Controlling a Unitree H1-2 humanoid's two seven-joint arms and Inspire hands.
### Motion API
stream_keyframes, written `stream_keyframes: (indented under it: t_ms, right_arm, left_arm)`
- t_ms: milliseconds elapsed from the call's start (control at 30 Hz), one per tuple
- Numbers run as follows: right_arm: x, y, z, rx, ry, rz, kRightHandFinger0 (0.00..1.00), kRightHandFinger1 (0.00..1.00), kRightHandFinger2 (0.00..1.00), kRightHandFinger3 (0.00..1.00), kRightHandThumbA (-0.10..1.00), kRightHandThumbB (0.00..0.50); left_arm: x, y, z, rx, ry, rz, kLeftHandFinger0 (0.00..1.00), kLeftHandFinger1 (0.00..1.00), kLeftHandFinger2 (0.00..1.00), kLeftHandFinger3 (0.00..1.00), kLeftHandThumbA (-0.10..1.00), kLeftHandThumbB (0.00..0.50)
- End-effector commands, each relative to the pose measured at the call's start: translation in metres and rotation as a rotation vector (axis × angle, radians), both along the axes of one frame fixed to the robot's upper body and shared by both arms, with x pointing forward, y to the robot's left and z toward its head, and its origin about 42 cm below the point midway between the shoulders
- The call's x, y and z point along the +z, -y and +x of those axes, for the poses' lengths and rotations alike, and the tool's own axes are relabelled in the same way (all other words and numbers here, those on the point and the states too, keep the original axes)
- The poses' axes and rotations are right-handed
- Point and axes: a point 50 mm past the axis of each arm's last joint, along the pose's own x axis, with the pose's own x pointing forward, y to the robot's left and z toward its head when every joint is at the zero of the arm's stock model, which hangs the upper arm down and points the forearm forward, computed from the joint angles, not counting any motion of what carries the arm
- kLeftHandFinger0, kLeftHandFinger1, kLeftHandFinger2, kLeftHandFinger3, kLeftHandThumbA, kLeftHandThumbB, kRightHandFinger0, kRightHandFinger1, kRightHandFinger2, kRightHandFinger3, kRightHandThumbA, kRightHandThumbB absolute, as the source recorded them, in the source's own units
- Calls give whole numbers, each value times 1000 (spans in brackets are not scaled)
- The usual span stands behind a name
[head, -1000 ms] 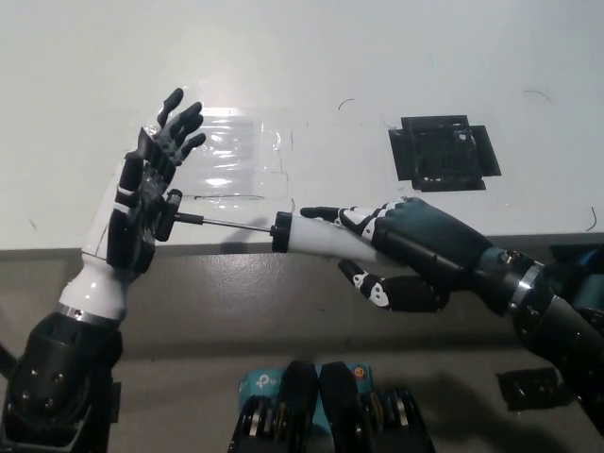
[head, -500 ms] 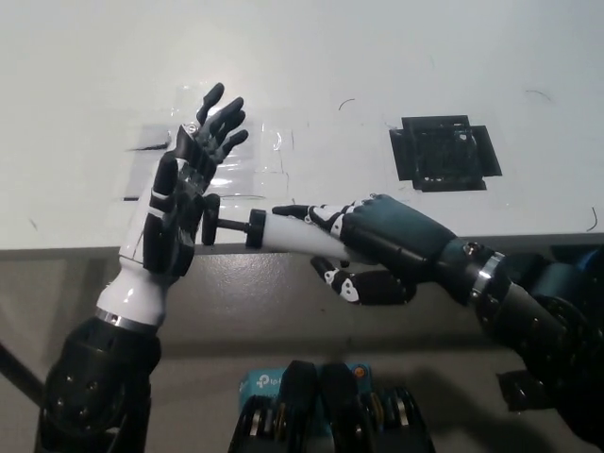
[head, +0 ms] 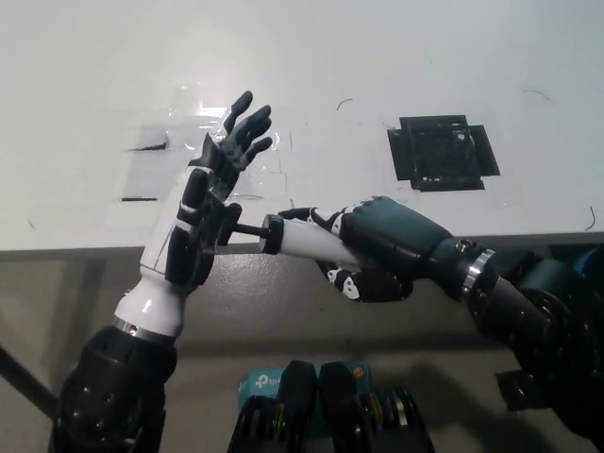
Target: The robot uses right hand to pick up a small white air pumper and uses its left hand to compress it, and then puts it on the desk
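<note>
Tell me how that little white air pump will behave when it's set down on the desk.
The air pump looks like a round tube, so it could roll on the flat desk. It seems stiff and light: the right hand holds it level at one end while the left hand presses its plunger.

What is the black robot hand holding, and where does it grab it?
The right robot hand holds the small white air pumper, wrapped around its white barrel. The left robot hand holds nothing; its open palm presses the pumper's plunger end.
</note>
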Motion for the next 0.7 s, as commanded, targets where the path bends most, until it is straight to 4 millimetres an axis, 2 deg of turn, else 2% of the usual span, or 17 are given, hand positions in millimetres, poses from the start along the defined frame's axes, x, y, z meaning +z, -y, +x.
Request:
stream_keyframes:
  t_ms: [0, 33, 67, 100, 133, 167, 233, 300, 433, 500, 667]
  right_arm:
    - [34, -18, -6, 92, 146, 20, 0, 154, 536, 411, -100, 173]
    - [35, -14, -3, 93, 143, 23, 0, 235, 668, 558, -100, 176]
    - [34, -11, -2, 92, 141, 28, 0, 272, 728, 635, -100, 177]
    - [32, -2, 3, 77, 128, 42, 0, 346, 742, 765, -100, 168]
    - [33, 2, 5, 60, 127, 33, 0, 398, 743, 833, -100, 143]
    - [34, 5, 7, 47, 129, 20, 8, 465, 742, 834, -100, 134]
    - [36, 12, 11, 21, 128, 0, 34, 499, 761, 845, -100, 123]
    - [37, 18, 16, 9, 137, 8, 47, 519, 790, 864, -100, 132]
    - [37, 27, 20, -31, 153, -20, 60, 532, 824, 885, -100, 134]
    - [44, 31, 24, -50, 175, -25, 55, 530, 829, 879, -100, 141]
    - [69, 41, 50, -118, 213, -70, 67, 579, 865, 963, -100, 115]
  left_arm:
    - [10, 1, -3, -62, 50, 10, 1000, 1000, 1000, 1000, 1000, 240]
    - [11, -7, -1, -46, 49, 10, 1000, 1000, 1000, 1000, 1000, 252]
    - [13, -11, 0, -31, 49, 12, 1000, 1000, 1000, 1000, 1000, 255]
    - [15, -22, 1, -8, 50, -3, 1000, 1000, 1000, 1000, 1000, 257]
    - [17, -27, 2, 7, 53, -5, 1000, 1000, 1000, 1000, 1000, 261]
    - [18, -32, 2, 23, 55, -5, 1000, 1000, 1000, 1000, 1000, 268]
    - [19, -41, 2, 45, 63, -3, 1000, 1000, 1000, 1000, 1000, 258]
    - [20, -49, -1, 58, 70, -2, 1000, 1000, 1000, 1000, 1000, 242]
    - [13, -59, -9, 66, 59, -3, 1000, 1000, 1000, 1000, 1000, 249]
    - [12, -64, -12, 77, 59, -3, 1000, 1000, 1000, 1000, 1000, 251]
    - [9, -76, -20, 97, 64, 4, 1000, 1000, 1000, 1000, 1000, 249]
